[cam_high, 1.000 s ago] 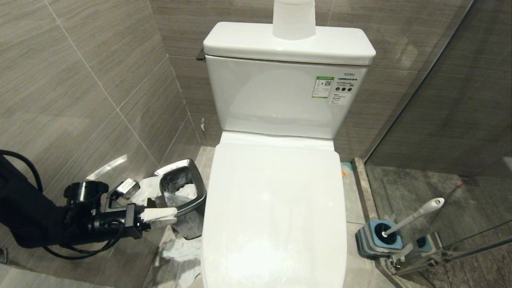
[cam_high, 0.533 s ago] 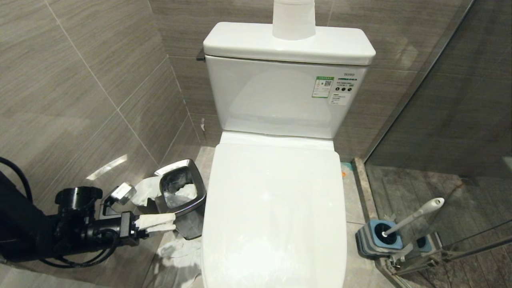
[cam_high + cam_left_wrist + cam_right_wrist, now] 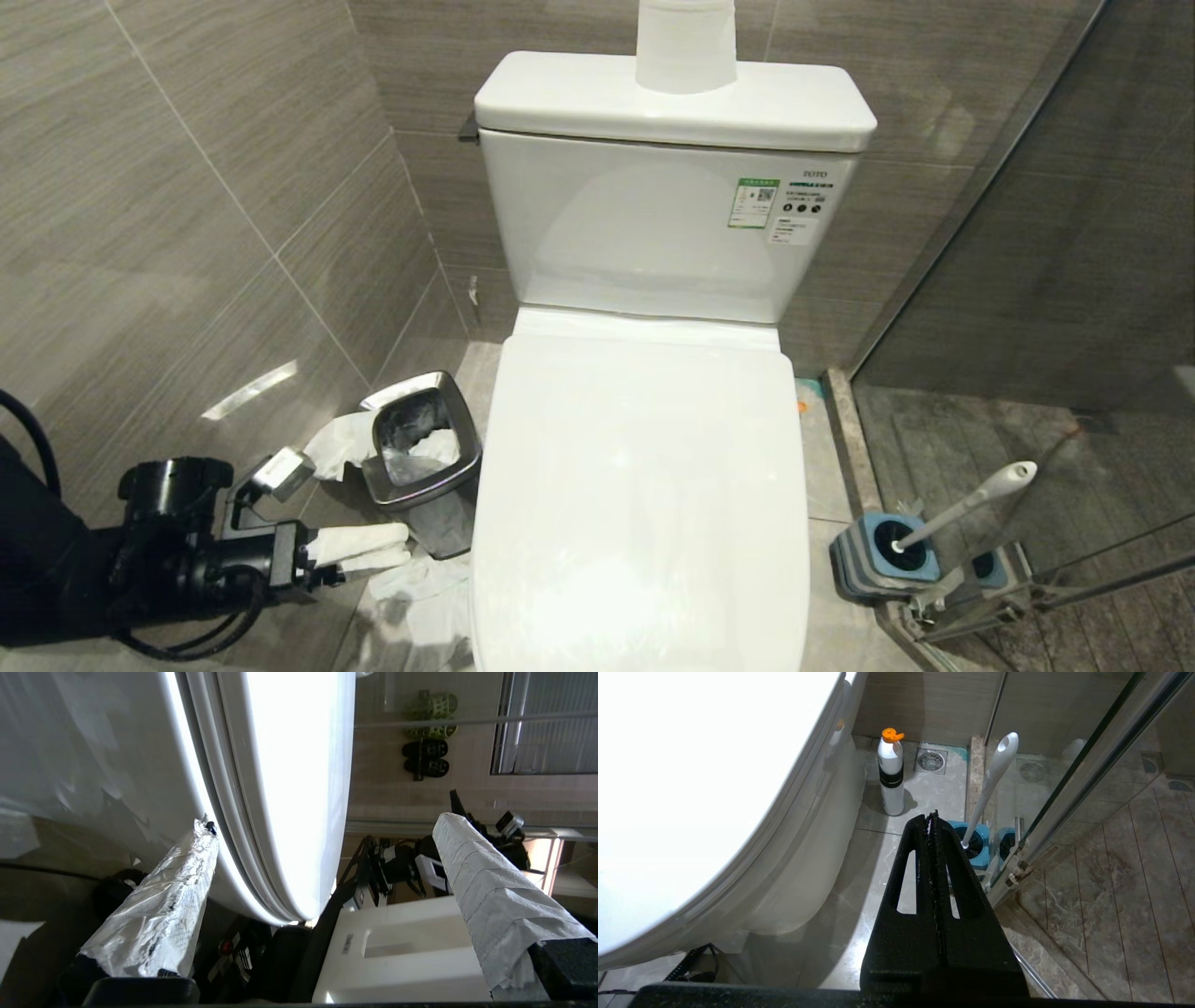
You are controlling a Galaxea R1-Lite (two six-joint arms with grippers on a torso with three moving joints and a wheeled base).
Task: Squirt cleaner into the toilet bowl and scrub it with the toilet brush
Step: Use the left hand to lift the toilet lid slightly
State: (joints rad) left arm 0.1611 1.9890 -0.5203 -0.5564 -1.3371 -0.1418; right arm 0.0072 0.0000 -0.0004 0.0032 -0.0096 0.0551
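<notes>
The left gripper (image 3: 359, 551), at about eight o'clock in the head view, hung low beside the toilet, pointing toward the lid's side edge. Its paper-wrapped fingers (image 3: 163, 924) stood wide apart and held nothing; in the left wrist view one fingertip lay close to the seam under the lid (image 3: 639, 495), though contact could not be confirmed. The step in hand looked like raising the closed lid, which had to come before any squirting. The next move would call for sliding one finger under the lid's rim, closing on that edge, then swinging it up toward the tank (image 3: 653, 224).

The right gripper (image 3: 932, 826) was pressed fully shut, empty, parked low on the toilet's right side.

The toilet bowl (image 3: 803, 849) was glossy white, its inside hidden under the lid; no cleaner liquid showed. At four o'clock the toilet brush (image 3: 971, 504) leaned in its blue-topped holder (image 3: 873, 560), only the slim white handle visible. A white bottle with an orange cap (image 3: 891, 777) stood on the floor beyond it. At eight o'clock sat the waste bin (image 3: 425, 467), with crumpled tissue (image 3: 420, 583) around it.
</notes>
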